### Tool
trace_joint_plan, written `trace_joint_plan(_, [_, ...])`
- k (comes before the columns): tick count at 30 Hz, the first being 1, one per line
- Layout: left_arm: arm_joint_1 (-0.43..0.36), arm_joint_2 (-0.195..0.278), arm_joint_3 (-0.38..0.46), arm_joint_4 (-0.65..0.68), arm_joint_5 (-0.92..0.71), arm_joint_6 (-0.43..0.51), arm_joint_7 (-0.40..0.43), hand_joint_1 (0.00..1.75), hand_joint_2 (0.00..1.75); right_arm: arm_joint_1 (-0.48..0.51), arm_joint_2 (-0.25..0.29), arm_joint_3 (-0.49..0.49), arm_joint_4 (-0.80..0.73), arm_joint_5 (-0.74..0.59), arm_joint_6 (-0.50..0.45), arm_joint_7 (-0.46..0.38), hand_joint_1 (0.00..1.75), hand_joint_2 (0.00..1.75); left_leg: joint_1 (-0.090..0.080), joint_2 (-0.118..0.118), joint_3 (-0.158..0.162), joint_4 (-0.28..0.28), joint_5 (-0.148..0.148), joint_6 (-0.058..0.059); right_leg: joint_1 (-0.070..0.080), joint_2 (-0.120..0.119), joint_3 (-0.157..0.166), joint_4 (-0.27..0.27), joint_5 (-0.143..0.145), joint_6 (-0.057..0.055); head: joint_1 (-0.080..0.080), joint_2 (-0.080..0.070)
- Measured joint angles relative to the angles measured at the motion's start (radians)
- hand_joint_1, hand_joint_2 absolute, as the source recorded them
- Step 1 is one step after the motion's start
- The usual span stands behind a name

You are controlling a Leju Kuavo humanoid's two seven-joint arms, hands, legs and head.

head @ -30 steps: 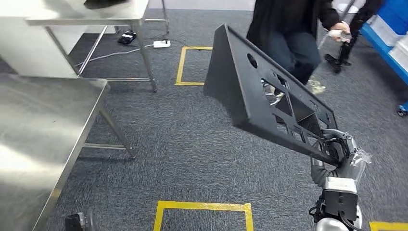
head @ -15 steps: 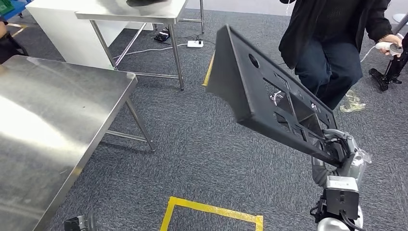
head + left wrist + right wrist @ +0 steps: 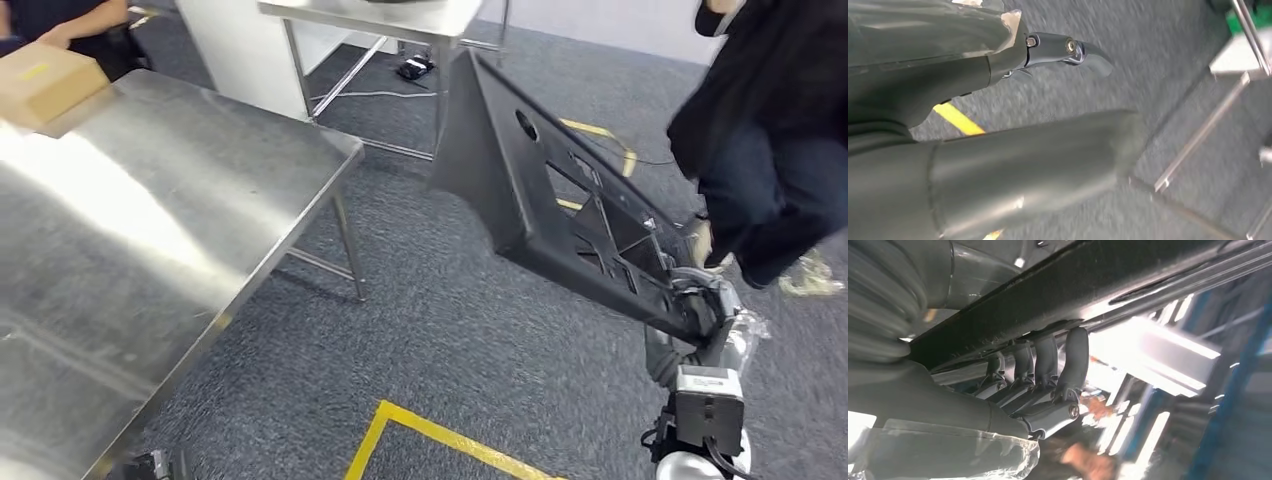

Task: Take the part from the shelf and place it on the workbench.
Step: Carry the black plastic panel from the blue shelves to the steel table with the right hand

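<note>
The part is a big black plastic panel with several cut-outs, held tilted in the air above the carpet on the right of the head view. My right hand grips its near lower edge. In the right wrist view its fingers curl over the rim of the black panel. The steel workbench lies to the left, apart from the panel. My left hand hangs over the carpet and holds nothing, with a finger stretched out away from the thumb.
A cardboard box sits on the workbench's far left corner, with a person behind it. Another person stands close on the right, beyond the panel. A second steel table stands at the back. Yellow tape marks the carpet.
The whole picture has shifted: the camera has turned left, so the workbench takes up more of the view and the person now stands at the right. The panel stays in my right hand.
</note>
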Motion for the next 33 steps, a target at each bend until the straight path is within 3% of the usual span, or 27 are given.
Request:
trace_joint_plan(1, [-0.003,0.001,0.001,0.0,0.0,-0.001,0.0,0.0,0.0,0.002,-0.001,-0.001,0.001,0.0,-0.001,-0.001,1.75,1.75,0.002,-0.014,-0.001,-0.001,0.002,0.002,-0.002,0.033,-0.035,0.069,-0.027,-0.003,0.002,0.0])
trace_joint_plan(2, [-0.005,0.001,0.001,0.0,-0.001,-0.002,0.0,0.0,0.0,0.004,-0.002,-0.002,0.002,-0.001,-0.002,-0.002,1.75,1.75,0.003,-0.029,-0.002,0.0,0.002,0.003,-0.003,0.051,-0.07,0.135,-0.048,-0.004,0.003,0.0])
trace_joint_plan(3, [-0.005,0.001,0.002,0.001,-0.001,-0.002,0.0,0.0,0.0,0.007,-0.003,-0.002,0.003,-0.001,-0.002,-0.002,1.75,1.75,0.004,-0.046,-0.002,0.0,0.003,0.003,-0.004,0.059,-0.094,0.177,-0.057,0.0,0.004,0.0])
trace_joint_plan(4, [-0.005,0.002,0.002,0.001,-0.002,-0.002,0.0,0.0,0.0,0.009,-0.003,-0.002,0.004,-0.002,-0.003,-0.002,1.75,1.75,0.005,-0.063,-0.002,0.001,0.003,0.002,-0.005,0.063,-0.102,0.183,-0.05,0.007,0.003,0.0])
trace_joint_plan(5, [-0.004,0.002,0.003,0.001,-0.001,-0.003,0.0,0.0,0.0,0.01,-0.004,-0.002,0.005,-0.002,-0.003,-0.002,1.75,1.75,0.007,-0.08,-0.001,0.002,0.003,0.001,-0.008,0.069,-0.087,0.144,-0.026,0.018,0.003,0.0])
trace_joint_plan(7, [-0.005,0.003,0.004,0.002,-0.001,-0.003,0.0,0.0,0.0,0.01,-0.004,-0.002,0.005,-0.002,-0.003,-0.002,1.75,1.75,0.01,-0.113,-0.002,0.009,0.0,-0.008,-0.017,0.105,-0.024,-0.002,0.038,0.039,0.005,0.0])
trace_joint_plan(8, [-0.006,0.004,0.004,0.002,-0.001,-0.003,0.0,0.0,0.0,0.009,-0.005,-0.002,0.005,-0.003,-0.003,-0.002,1.75,1.75,0.011,-0.127,-0.005,0.014,-0.002,-0.014,-0.021,0.121,0.002,-0.059,0.061,0.042,0.006,0.0])
trace_joint_plan(10, [-0.006,0.007,0.004,0.001,-0.001,-0.004,0.0,0.0,0.0,0.009,-0.005,-0.002,0.006,-0.003,-0.003,-0.002,1.75,1.75,0.011,-0.149,-0.014,0.02,-0.003,-0.026,-0.02,0.131,0.019,-0.096,0.073,0.031,0.006,0.0])
trace_joint_plan(12, [-0.001,0.01,0.004,0.002,-0.002,-0.004,0.0,0.0,0.0,0.008,-0.005,-0.002,0.006,-0.003,-0.003,-0.002,1.75,1.75,0.014,-0.16,-0.021,0.02,-0.001,-0.035,-0.02,0.108,0.02,-0.096,0.076,0.017,0.005,0.0])
trace_joint_plan(14, [0.0,0.013,0.004,0.002,-0.002,-0.003,0.0,0.0,0.0,0.006,-0.004,-0.002,0.006,-0.003,-0.003,-0.002,1.75,1.75,0.012,-0.11,-0.041,0.059,-0.027,-0.043,-0.024,0.085,0.022,-0.098,0.076,0.002,-0.001,0.0])
trace_joint_plan(16, [-0.005,0.014,0.004,0.002,-0.003,-0.003,0.0,0.0,0.0,0.006,-0.005,-0.003,0.006,-0.003,-0.004,-0.002,1.75,1.75,0.012,-0.038,-0.096,0.173,-0.089,-0.051,-0.019,0.06,0.023,-0.098,0.074,-0.009,-0.008,0.0])
trace_joint_plan(18, [-0.006,0.014,0.004,0.004,-0.003,-0.003,0.0,0.0,0.0,0.007,-0.005,-0.003,0.006,-0.003,-0.005,-0.003,1.75,1.75,0.014,-0.015,-0.156,0.289,-0.133,-0.054,-0.013,0.032,0.023,-0.098,0.07,-0.014,-0.009,0.0])
trace_joint_plan(19, [-0.006,0.014,0.004,0.005,-0.003,-0.003,0.0,0.0,0.0,0.008,-0.005,-0.002,0.006,-0.003,-0.006,-0.003,1.75,1.75,0.014,-0.012,-0.165,0.305,-0.13,-0.053,-0.011,0.018,0.024,-0.098,0.069,-0.016,-0.009,0.0])
trace_joint_plan(21, [-0.006,0.013,0.004,0.006,-0.003,-0.004,0.0,0.0,0.0,0.009,-0.005,-0.002,0.006,-0.003,-0.006,-0.004,1.75,1.75,0.014,-0.011,-0.158,0.289,-0.108,-0.05,-0.008,0.001,0.025,-0.098,0.067,-0.018,-0.009,0.0])
trace_joint_plan(24, [-0.006,0.013,0.004,0.006,-0.003,-0.004,0.0,0.0,0.0,0.009,-0.005,-0.002,0.006,-0.003,-0.006,-0.004,1.75,1.75,0.014,-0.011,-0.15,0.274,-0.099,-0.049,-0.007,-0.002,0.026,-0.098,0.067,-0.018,-0.009,0.0])
trace_joint_plan(25, [-0.007,0.013,0.004,0.007,-0.001,-0.004,0.0,0.0,0.0,0.009,-0.005,-0.002,0.006,-0.003,-0.006,-0.005,1.75,1.75,0.012,-0.004,-0.129,0.236,-0.08,-0.045,-0.006,-0.008,0.027,-0.098,0.066,-0.019,-0.009,0.0])
trace_joint_plan(26, [-0.011,0.014,0.004,0.009,0.001,-0.004,0.0,0.0,0.0,0.009,-0.004,-0.002,0.006,-0.003,-0.006,-0.007,1.75,1.75,0.005,0.022,-0.096,0.175,-0.06,-0.037,-0.001,-0.019,0.03,-0.097,0.063,-0.018,-0.009,0.0])
trace_joint_plan(28, [-0.024,0.017,0.004,0.016,0.012,-0.003,-0.003,0.0,0.0,0.004,-0.004,-0.002,0.007,-0.002,-0.006,-0.012,1.75,1.75,-0.007,0.045,-0.031,0.047,-0.017,-0.014,0.008,-0.06,0.038,-0.099,0.055,-0.009,-0.009,0.0])
trace_joint_plan(29, [-0.03,0.019,0.004,0.02,0.017,-0.002,-0.006,0.0,0.0,0.0,-0.003,-0.001,0.008,-0.003,-0.006,-0.014,1.75,1.75,-0.009,0.046,-0.016,0.016,-0.009,-0.004,0.009,-0.056,0.038,-0.093,0.048,-0.003,-0.008,0.0])
trace_joint_plan(30, [-0.034,0.02,0.005,0.024,0.021,-0.001,-0.01,0.0,0.0,-0.003,-0.002,0.0,0.009,-0.004,-0.006,-0.016,1.75,1.75,-0.006,0.025,-0.013,0.008,-0.003,0.002,0.007,-0.036,0.031,-0.073,0.036,0.0,-0.008,0.0])
trace_joint_plan(32, [-0.041,0.021,0.005,0.031,0.025,0.0,-0.015,0.0,0.0,-0.005,-0.001,0.0,0.011,-0.007,-0.006,-0.019,1.75,1.75,0.003,-0.002,-0.008,0.0,0.005,0.007,0.001,0.036,-0.016,0.029,-0.007,-0.002,-0.002,0.0])
trace_joint_plan(33, [-0.044,0.022,0.005,0.034,0.025,0.0,-0.016,0.0,0.0,-0.004,0.0,0.0,0.012,-0.008,-0.007,-0.02,1.75,1.75,0.005,-0.017,-0.009,0.0,0.006,0.008,-0.002,0.055,-0.049,0.095,-0.031,-0.002,-0.001,0.0])
